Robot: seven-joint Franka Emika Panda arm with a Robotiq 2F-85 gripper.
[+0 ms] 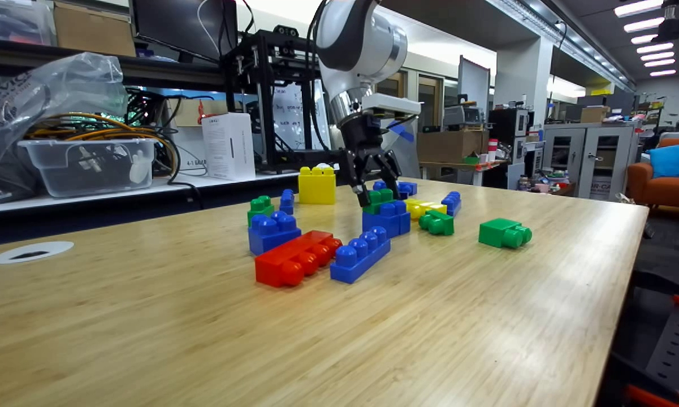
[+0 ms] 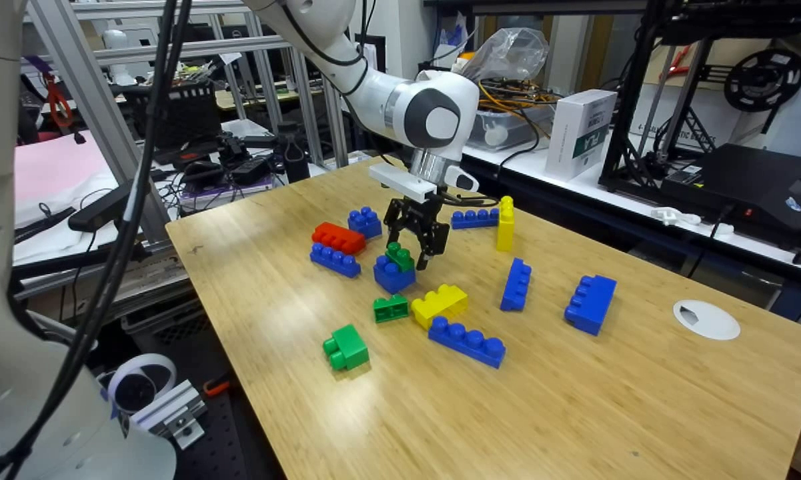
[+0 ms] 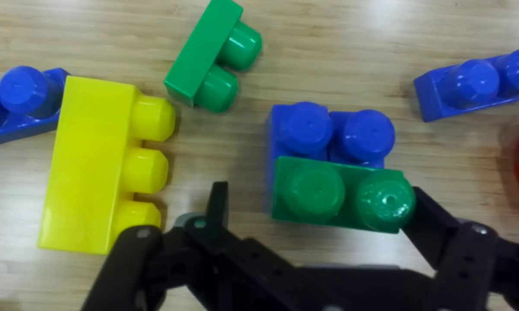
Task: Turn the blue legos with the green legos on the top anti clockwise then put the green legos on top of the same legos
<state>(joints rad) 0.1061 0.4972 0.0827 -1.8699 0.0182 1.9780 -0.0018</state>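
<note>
A small green brick (image 1: 380,198) with two studs sits on one side of a blue brick (image 1: 385,224) on the table. In the wrist view the green brick (image 3: 338,194) lies over the near half of the blue brick (image 3: 307,129), slightly skewed, and two blue studs show bare. The pair also shows in an exterior view, green (image 2: 400,257) on blue (image 2: 392,277). My gripper (image 3: 317,189) is open around the green brick's ends. Its right finger in the wrist view is against or very near the green end; a gap separates the left finger. The gripper also shows here (image 2: 408,252).
A yellow brick (image 3: 90,168) and a loose green brick (image 3: 207,56) lie close by. A red brick (image 1: 294,257) and a long blue brick (image 1: 360,254) lie near each other. More green (image 1: 503,233), blue (image 2: 590,303) and yellow (image 2: 505,225) bricks are spread over the table.
</note>
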